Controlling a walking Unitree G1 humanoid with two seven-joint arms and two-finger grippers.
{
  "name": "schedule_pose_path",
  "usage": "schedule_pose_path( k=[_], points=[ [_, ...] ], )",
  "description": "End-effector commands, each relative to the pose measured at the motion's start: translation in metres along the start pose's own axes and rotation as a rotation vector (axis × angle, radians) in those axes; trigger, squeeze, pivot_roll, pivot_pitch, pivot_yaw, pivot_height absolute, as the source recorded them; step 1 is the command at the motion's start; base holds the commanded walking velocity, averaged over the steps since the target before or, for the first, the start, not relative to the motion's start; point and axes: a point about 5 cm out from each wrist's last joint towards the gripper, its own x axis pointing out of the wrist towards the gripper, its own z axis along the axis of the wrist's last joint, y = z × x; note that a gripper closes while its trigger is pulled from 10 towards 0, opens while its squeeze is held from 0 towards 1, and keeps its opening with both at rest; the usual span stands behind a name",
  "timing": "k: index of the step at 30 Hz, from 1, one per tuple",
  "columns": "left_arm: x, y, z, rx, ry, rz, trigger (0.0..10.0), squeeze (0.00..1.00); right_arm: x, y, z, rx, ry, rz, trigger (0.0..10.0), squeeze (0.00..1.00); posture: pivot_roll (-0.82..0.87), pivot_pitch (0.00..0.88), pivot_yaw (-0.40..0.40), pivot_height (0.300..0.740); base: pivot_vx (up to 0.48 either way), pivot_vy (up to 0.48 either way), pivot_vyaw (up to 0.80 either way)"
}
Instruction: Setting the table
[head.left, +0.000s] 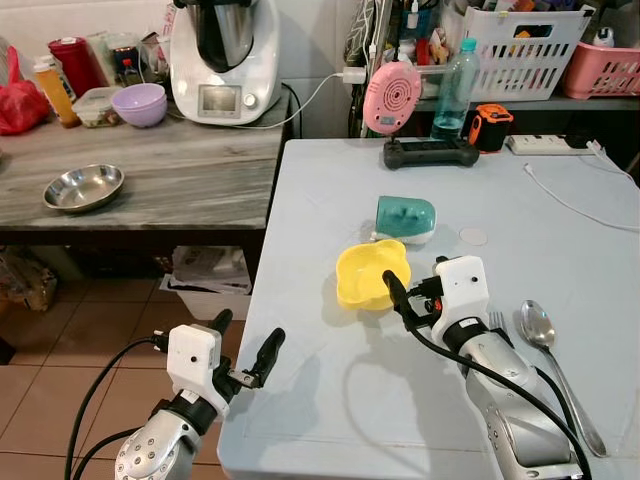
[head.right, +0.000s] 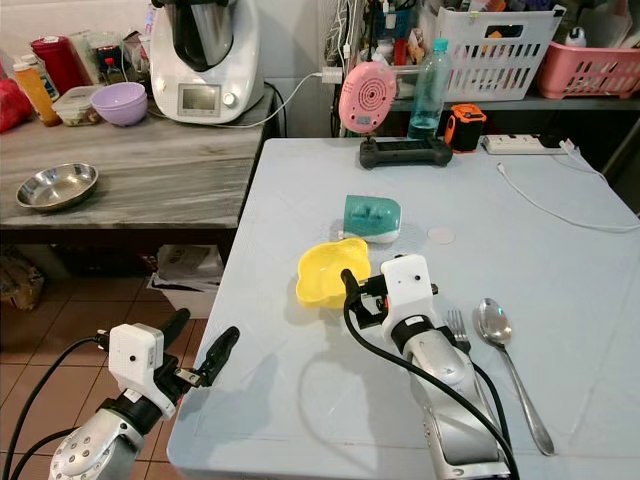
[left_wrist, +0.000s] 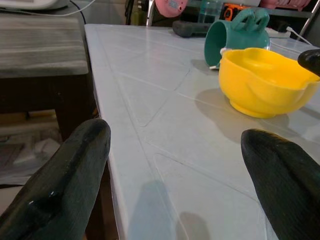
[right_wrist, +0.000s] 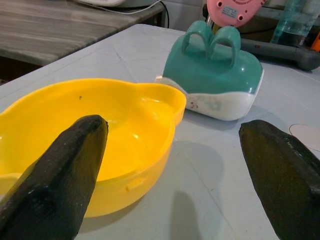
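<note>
A yellow bowl (head.left: 371, 275) stands near the middle of the pale blue table (head.left: 330, 400). Just behind it a teal cup (head.left: 405, 219) lies on its side. My right gripper (head.left: 415, 285) is open at the bowl's near right rim; in the right wrist view one finger (right_wrist: 60, 170) hangs over the bowl (right_wrist: 115, 130) and the other (right_wrist: 280, 170) is out over bare table. A fork (head.left: 497, 322) and a spoon (head.left: 540, 330) lie to the right of that arm. My left gripper (head.left: 247, 338) is open at the table's left front edge, holding nothing.
To the left a grey counter (head.left: 170, 170) carries a steel bowl (head.left: 84, 186), a purple bowl (head.left: 139, 103) and a white kitchen machine (head.left: 222, 60). At the table's far end are a black controller (head.left: 430, 153), a water bottle (head.left: 452, 90), a pink round device (head.left: 391, 97) and a white cable (head.left: 575, 205).
</note>
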Motion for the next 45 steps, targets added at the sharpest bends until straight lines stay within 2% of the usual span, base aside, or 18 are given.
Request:
schedule_pose_path(
  k=[1, 6, 9, 16, 25, 28, 30, 32, 34, 35, 36, 37, 42, 45],
  points=[
    [0.0, 0.003, 0.001, 0.019, 0.0, 0.007, 10.0, 0.0, 0.001, 0.002, 0.004, -0.008, -0.014, 0.02, 10.0, 0.0, -0.1, 0.026, 0.046, 0.74, 0.0, 0.0, 0.0],
    [0.001, 0.0, 0.004, 0.019, -0.004, 0.0, 10.0, 0.0, 0.002, 0.005, 0.005, -0.027, -0.017, 0.08, 10.0, 0.0, -0.1, 0.027, 0.044, 0.74, 0.0, 0.0, 0.0],
    [0.002, -0.001, 0.008, 0.016, -0.012, -0.006, 10.0, 0.0, 0.002, 0.011, 0.012, -0.099, -0.054, 0.185, 10.0, 0.0, -0.1, 0.027, 0.043, 0.74, 0.0, 0.0, 0.0],
    [0.004, 0.0, 0.011, 0.014, -0.015, -0.014, 10.0, 0.0, 0.003, 0.012, 0.026, -0.126, -0.084, 0.304, 10.0, 0.0, -0.11, 0.026, 0.043, 0.74, 0.0, 0.0, 0.0],
    [0.009, 0.003, 0.012, 0.004, -0.011, -0.028, 10.0, 0.0, 0.009, 0.011, 0.034, -0.12, -0.109, 0.315, 10.0, 0.0, -0.11, 0.027, 0.041, 0.74, 0.0, 0.0, 0.0],
    [0.01, 0.003, 0.012, 0.001, -0.01, -0.031, 10.0, 0.0, 0.009, 0.015, 0.034, -0.15, -0.109, 0.358, 10.0, 0.0, -0.11, 0.027, 0.041, 0.74, 0.0, 0.0, 0.0],
    [0.011, 0.002, 0.012, 0.001, -0.01, -0.034, 10.0, 0.0, 0.012, 0.012, 0.037, -0.192, -0.122, 0.337, 10.0, 0.0, -0.1, 0.028, 0.043, 0.74, 0.0, 0.0, 0.0],
    [0.012, 0.002, 0.013, -0.001, -0.01, -0.035, 10.0, 0.0, 0.019, 0.004, 0.042, -0.189, -0.129, 0.282, 10.0, 0.0, -0.1, 0.028, 0.043, 0.74, 0.0, 0.0, 0.0],
    [0.013, 0.0, 0.013, -0.005, -0.012, -0.038, 10.0, 0.0, 0.029, -0.008, 0.049, -0.26, -0.137, 0.22, 10.0, 0.0, -0.11, 0.029, 0.045, 0.74, 0.0, 0.0, 0.0],
    [0.013, 0.0, 0.013, -0.005, -0.012, -0.038, 10.0, 0.0, 0.029, -0.008, 0.049, -0.26, -0.137, 0.22, 10.0, 0.0, -0.11, 0.029, 0.045, 0.74, 0.0, 0.0, 0.0],
    [0.013, -0.001, 0.013, -0.006, -0.011, -0.039, 10.0, 0.0, 0.032, -0.01, 0.049, -0.291, -0.132, 0.211, 10.0, 0.0, -0.11, 0.03, 0.047, 0.74, 0.0, 0.0, 0.0],
    [0.013, -0.002, 0.012, -0.01, -0.009, -0.042, 10.0, 0.0, 0.037, -0.014, 0.052, -0.374, -0.138, 0.196, 10.0, 0.0, -0.11, 0.03, 0.047, 0.74, 0.0, 0.0, 0.0],
    [0.013, -0.003, 0.011, -0.016, -0.003, -0.047, 10.0, 0.0, 0.05, -0.016, 0.05, -0.49, -0.092, 0.186, 10.0, 0.0, -0.11, 0.035, 0.044, 0.74, 0.0, 0.0, 0.0],
    [0.013, -0.003, 0.01, -0.025, 0.0, -0.044, 10.0, 0.0, 0.057, -0.016, 0.042, -0.506, -0.033, 0.183, 10.0, 0.0, -0.1, 0.037, 0.043, 0.74, 0.0, 0.0, 0.0]
  ],
)
